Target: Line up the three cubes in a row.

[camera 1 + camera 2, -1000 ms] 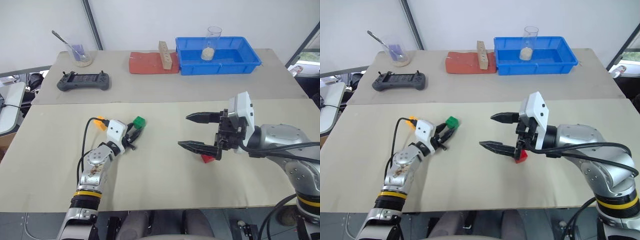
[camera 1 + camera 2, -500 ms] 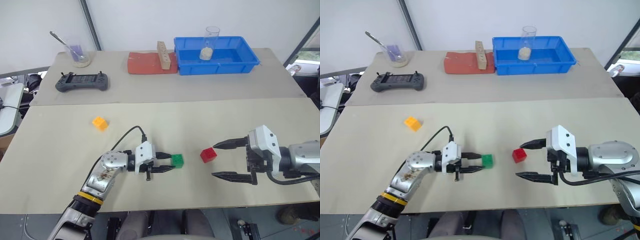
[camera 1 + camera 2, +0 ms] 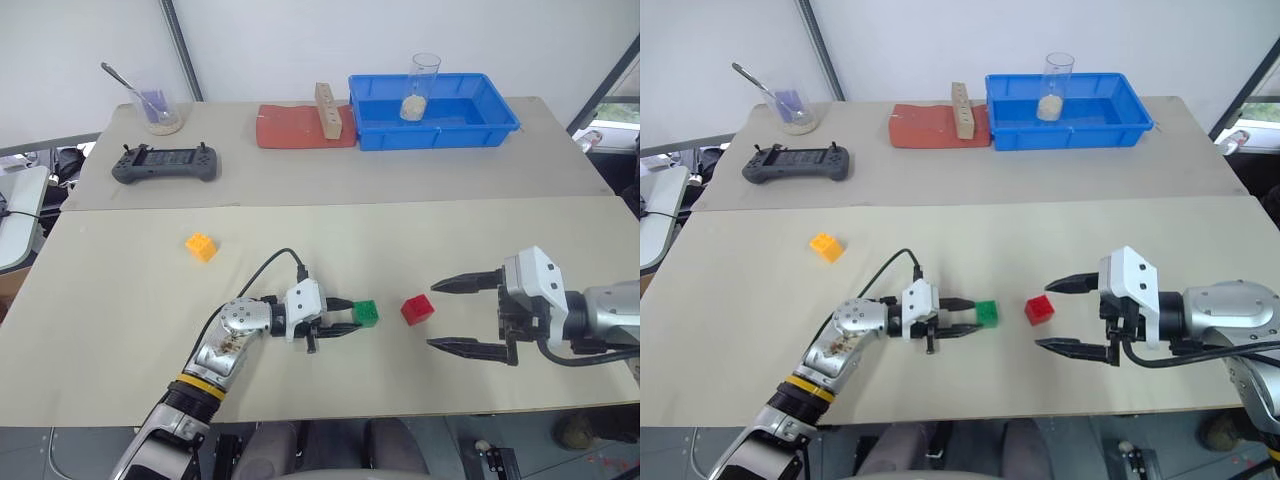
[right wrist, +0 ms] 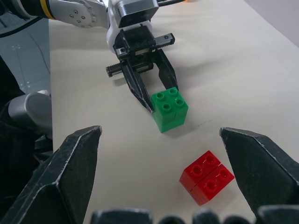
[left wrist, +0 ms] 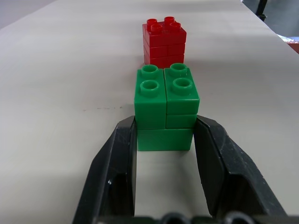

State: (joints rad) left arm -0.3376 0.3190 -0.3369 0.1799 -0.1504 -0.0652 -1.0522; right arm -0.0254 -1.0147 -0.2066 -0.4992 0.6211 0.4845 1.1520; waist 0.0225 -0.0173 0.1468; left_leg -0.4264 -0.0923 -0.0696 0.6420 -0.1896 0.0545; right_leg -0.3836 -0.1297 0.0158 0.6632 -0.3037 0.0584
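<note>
The green cube (image 5: 166, 109) sits low on the surface (image 3: 300, 400), pinched at its sides by the left gripper (image 3: 340, 318), whose jaws are clamped on it. Just beyond it, apart by a small gap, lies the red cube (image 3: 417, 309); the two already look roughly in line. The orange-yellow cube (image 3: 201, 246) lies well apart, farther back on the robot's left.

The step in hand seems to be setting the green cube beside the red one. Next, I judge, the left gripper should let go cleanly without nudging the cube, then fetch the orange-yellow one to finish the row.

The right gripper (image 3: 466, 313) hovers near the red cube with its jaws spread wide, holding nothing.

All three cubes are hard, glossy plastic with round studs on top and brick-pattern sides. The surface is matte, pale beige and flat.
</note>
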